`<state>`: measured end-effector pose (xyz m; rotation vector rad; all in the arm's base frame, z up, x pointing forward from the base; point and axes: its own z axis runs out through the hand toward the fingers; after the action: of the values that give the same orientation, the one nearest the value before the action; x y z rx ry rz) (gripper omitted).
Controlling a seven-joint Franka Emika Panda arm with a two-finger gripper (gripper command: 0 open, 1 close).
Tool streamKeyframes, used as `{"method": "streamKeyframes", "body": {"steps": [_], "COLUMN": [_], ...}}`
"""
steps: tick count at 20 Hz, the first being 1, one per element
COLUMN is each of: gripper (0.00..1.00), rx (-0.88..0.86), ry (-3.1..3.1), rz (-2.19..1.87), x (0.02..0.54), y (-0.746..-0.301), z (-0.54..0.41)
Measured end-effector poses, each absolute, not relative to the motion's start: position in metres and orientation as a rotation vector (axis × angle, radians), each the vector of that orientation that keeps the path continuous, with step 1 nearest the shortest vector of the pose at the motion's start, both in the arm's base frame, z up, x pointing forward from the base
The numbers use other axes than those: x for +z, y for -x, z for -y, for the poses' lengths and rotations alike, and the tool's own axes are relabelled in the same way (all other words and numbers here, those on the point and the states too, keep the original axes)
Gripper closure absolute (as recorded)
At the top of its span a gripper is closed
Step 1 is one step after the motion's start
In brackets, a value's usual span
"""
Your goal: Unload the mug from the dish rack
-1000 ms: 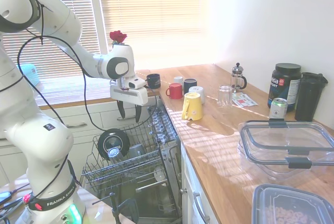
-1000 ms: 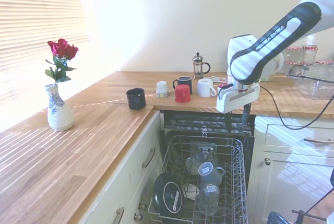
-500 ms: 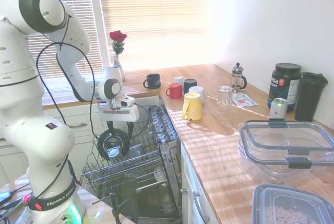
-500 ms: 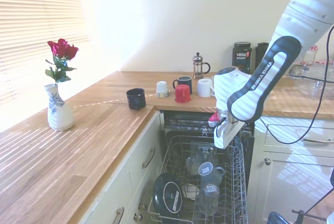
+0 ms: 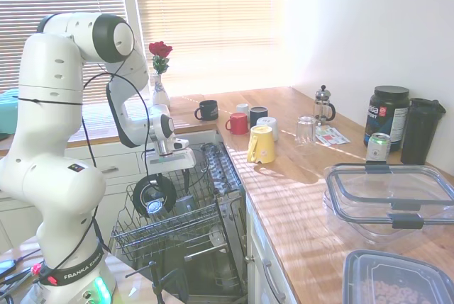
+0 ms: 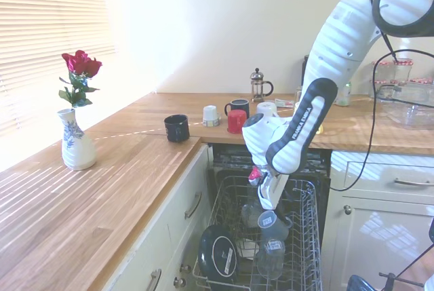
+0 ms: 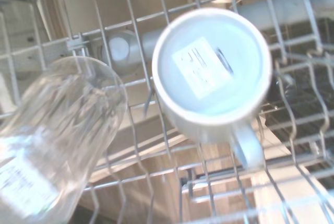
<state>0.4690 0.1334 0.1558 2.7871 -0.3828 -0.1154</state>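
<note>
Inside the dish rack, a clear glass is lying just beside the upturned mug; wire tines are crowding both, while space directly above the mug is remaining open.

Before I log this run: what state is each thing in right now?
mug: upside down in the rack, ungrasped
dish rack: pulled out, loaded
glass: lying tilted in the rack
gripper: hanging above the mug
yellow mug: upside down on the counter

Light blue mug, white sticker
</note>
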Motion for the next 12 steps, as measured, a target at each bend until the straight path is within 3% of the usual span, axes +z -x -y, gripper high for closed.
{"method": "streamKeyframes", "body": {"steps": [12], "gripper": [0.00], "rx": [-0.208], "ry": [-2.747], "rz": [0.204], "x": [0.104], "y": [-0.495], "z": [-0.117]}}
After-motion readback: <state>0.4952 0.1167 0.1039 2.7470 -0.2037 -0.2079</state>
